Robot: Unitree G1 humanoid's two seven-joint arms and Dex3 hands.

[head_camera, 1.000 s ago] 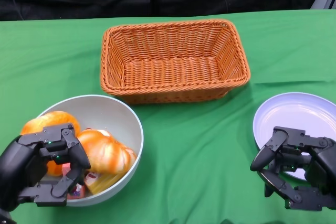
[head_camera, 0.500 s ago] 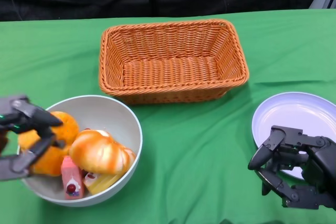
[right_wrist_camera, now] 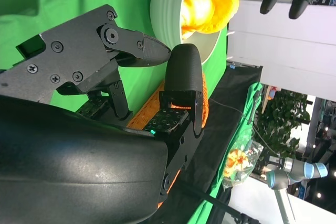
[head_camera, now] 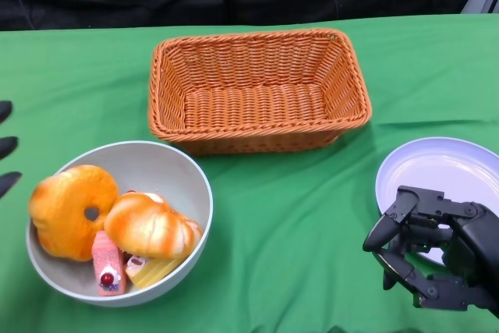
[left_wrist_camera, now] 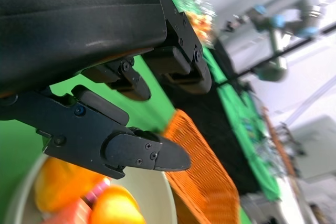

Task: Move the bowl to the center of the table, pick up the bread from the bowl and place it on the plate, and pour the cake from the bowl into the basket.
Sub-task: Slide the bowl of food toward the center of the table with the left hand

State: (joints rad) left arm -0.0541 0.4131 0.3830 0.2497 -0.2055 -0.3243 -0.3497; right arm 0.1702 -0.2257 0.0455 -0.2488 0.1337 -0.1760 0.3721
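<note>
Basket (head_camera: 259, 89) of woven orange wicker, rectangular; smooth round grey bowl (head_camera: 168, 173).

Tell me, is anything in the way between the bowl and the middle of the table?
Nothing visible is. The bowl sits at the near left of the table, and only bare green cloth lies between it and the middle. The basket stands farther back, and the plate is off to the right.

The right hand (right_wrist_camera: 105, 129) filled the frame from 9 o'clock, its fingers (right_wrist_camera: 134, 45) closed and holding nothing. Beyond them at 12 o'clock a grey bowl (right_wrist_camera: 168, 9) on the green table (right_wrist_camera: 68, 3) held orange bread (right_wrist_camera: 218, 1). The orange basket (right_wrist_camera: 205, 103) showed behind the fingers.
</note>
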